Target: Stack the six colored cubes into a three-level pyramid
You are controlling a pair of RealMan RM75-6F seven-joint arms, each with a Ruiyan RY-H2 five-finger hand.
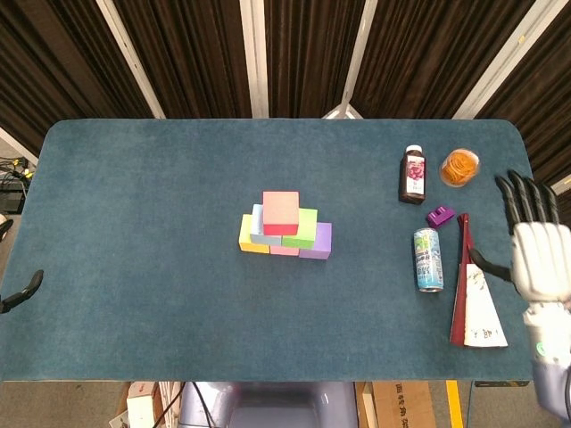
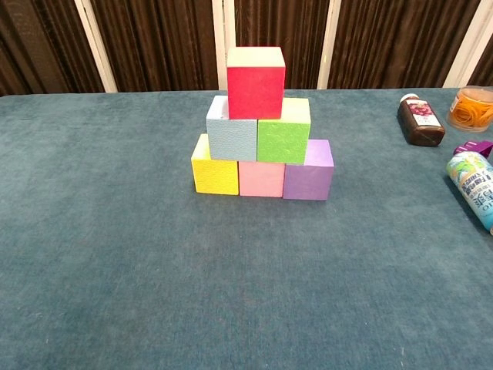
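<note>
The pyramid is built and stands in the middle of the table (image 1: 134, 223). The pink cube (image 2: 262, 179) is the middle of the bottom row. The yellow cube (image 2: 215, 173) touches it on the left and the purple cube (image 2: 308, 178) touches it on the right. The light blue cube (image 2: 232, 137) and the green cube (image 2: 283, 139) sit side by side on top of that row. The red cube (image 2: 256, 81) is at the very top.

The cubes look light and a bit soft, like foam, with flat rough sides that should not slip. To lift one, I would hold two flat sides that face away from each other. A small bump could knock the top cube off.

The right hand (image 1: 538, 254) is far to the right of the pyramid, at the table's edge. Its fingers are spread and it holds nothing. The chest view does not show it.

Only two dark fingertips show far left of the pyramid. They are the left hand's, but I cannot tell how that hand is. The backs of the cubes are hidden.
</note>
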